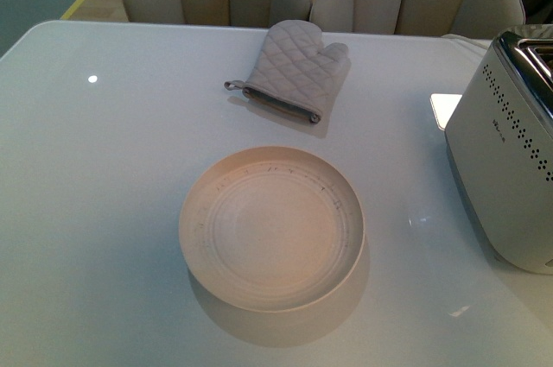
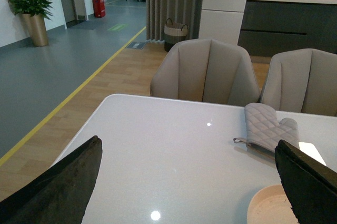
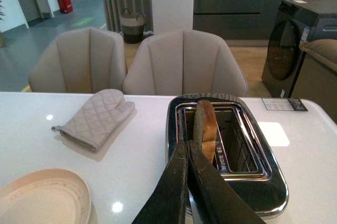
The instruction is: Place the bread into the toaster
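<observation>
The bread (image 3: pixel 204 124) stands upright in a toaster (image 3: pixel 226 150) slot — right gripper (image 3: pixel 188 153) pressed together just beside it; left gripper (image 2: pixel 189 182) spread above the counter (image 1: pixel 104 211) (plate (image 1: pixel 271 227) bare).

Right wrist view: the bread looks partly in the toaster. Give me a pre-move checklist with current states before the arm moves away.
1. Bread over a toaster slot: ok, it stands on edge in the slot nearer the oven mitt.
2. Bread fully seated: not ok, its upper part rises above the chrome top.
3. Right gripper empty: ok, fingers closed together just beside the slice.
4. Second slot free: ok, nothing in it.
5. Left gripper out of the way: ok, open above the table, holding nothing.
6. Plate emptied: ok, no bread on it.
7. Toaster lever position: cannot tell, not visible.
</observation>
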You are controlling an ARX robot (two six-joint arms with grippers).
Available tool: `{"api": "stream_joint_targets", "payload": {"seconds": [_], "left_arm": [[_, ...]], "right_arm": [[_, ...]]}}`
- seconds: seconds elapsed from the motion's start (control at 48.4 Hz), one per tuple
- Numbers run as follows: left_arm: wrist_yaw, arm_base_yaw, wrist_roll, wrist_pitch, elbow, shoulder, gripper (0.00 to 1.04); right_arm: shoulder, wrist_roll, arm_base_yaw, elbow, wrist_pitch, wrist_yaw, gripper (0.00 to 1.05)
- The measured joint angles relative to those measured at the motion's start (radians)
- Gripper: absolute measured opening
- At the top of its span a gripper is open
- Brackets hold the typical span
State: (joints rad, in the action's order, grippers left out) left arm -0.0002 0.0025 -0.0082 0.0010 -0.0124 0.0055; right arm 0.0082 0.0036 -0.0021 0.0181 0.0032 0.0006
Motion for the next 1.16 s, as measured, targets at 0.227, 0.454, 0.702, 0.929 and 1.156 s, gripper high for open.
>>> {"api": "stream_joint_targets", "payload": {"seconds": [0.227, 0.454, 0.702, 0.929, 1.156], "left_arm": [[0.0, 0.0, 0.0, 0.0, 0.0, 0.0, 0.98], [0.0, 0.0, 0.0, 0.0, 0.0, 0.0, 0.98], [0.0, 0.0, 0.0, 0.0, 0.0, 0.0, 0.98], [0.0, 0.0, 0.0, 0.0, 0.0, 0.0, 0.98], [0.0, 0.0, 0.0, 0.0, 0.0, 0.0, 0.98]], "right_arm": [[-0.002, 0.0, 0.0, 0.0, 0.0, 0.0, 0.25], [-0.002, 0.0, 0.0, 0.0, 0.0, 0.0, 0.6], [-0.002, 0.0, 0.0, 0.0, 0.0, 0.0, 0.97], [-0.002, 0.0, 0.0, 0.0, 0.0, 0.0, 0.96], [-0.002, 0.0, 0.0, 0.0, 0.0, 0.0, 0.96]]}}
